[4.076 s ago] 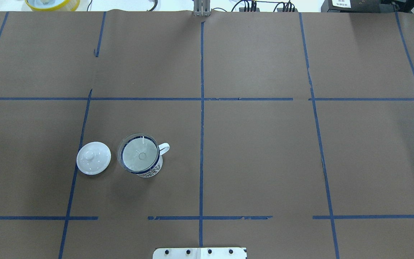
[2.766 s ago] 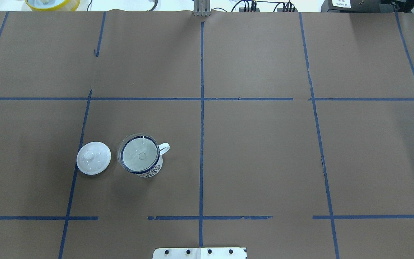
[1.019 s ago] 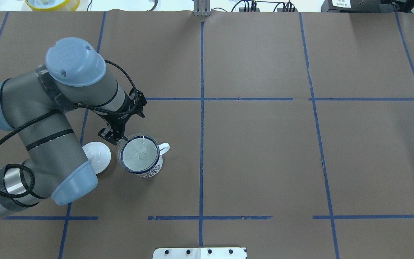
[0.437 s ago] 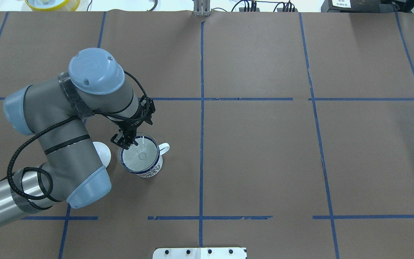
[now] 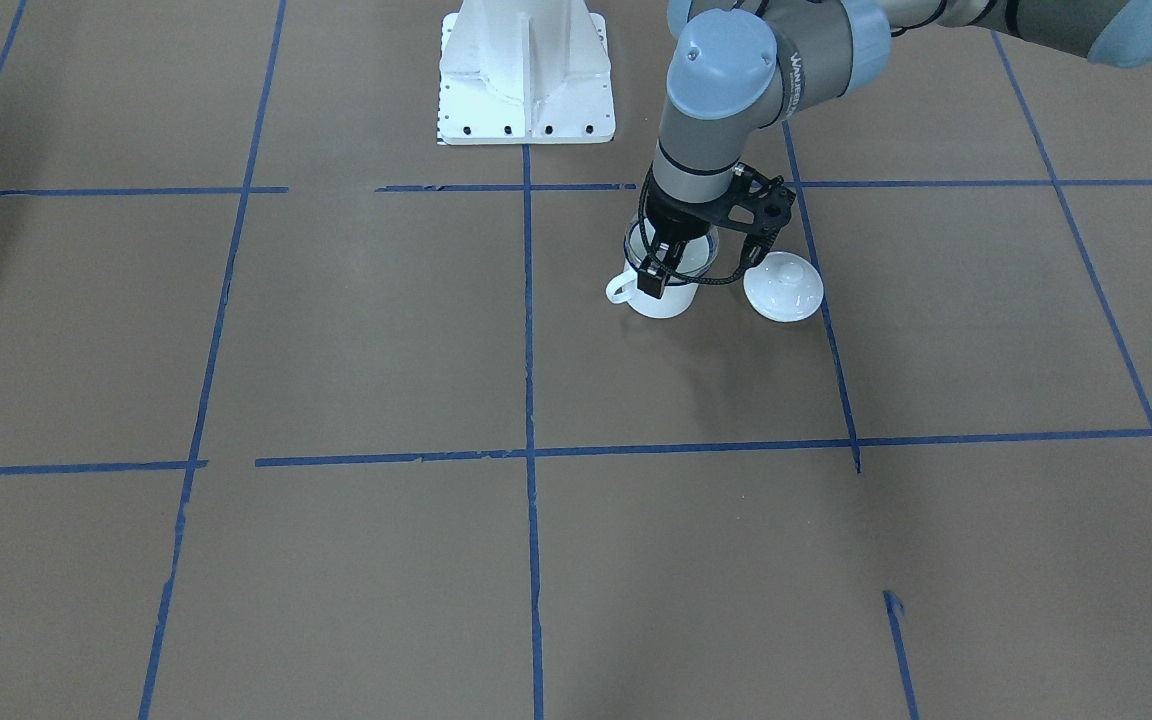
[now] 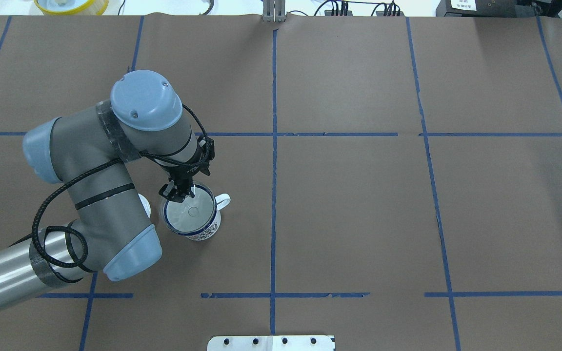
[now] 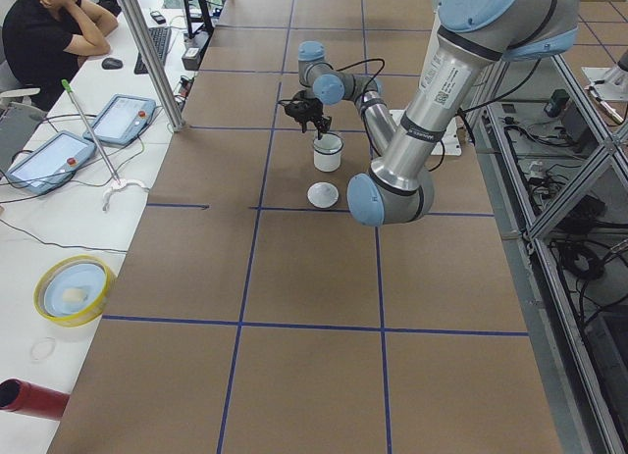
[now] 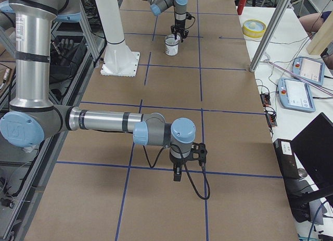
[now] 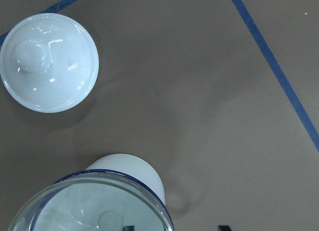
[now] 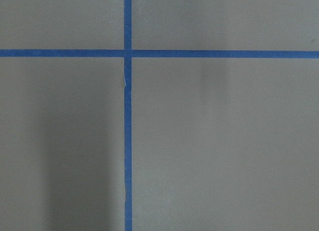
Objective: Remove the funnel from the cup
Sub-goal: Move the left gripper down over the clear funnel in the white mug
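The cup (image 6: 204, 230), a white mug with a dark blue rim, stands left of the table's middle; it also shows in the front view (image 5: 663, 302) and the left wrist view (image 9: 130, 167). The clear funnel (image 6: 189, 213) sits in its mouth, with its cone (image 9: 89, 207) over the rim. My left gripper (image 6: 179, 194) is open and low over the funnel's far rim. In the left wrist view one fingertip (image 9: 128, 227) is inside the rim and the other is outside it. My right gripper (image 8: 177, 176) shows only in the exterior right view, over bare table; it is open.
A white domed lid (image 5: 784, 288) lies on the table beside the cup, partly hidden by my left arm in the overhead view. The white robot base (image 5: 526, 70) stands at the table's near edge. A yellow bowl (image 6: 71, 5) sits beyond the far edge.
My left arm came in from the left and moved right and down, so that its gripper is at the funnel's rim. The cup, funnel and lid have not moved.
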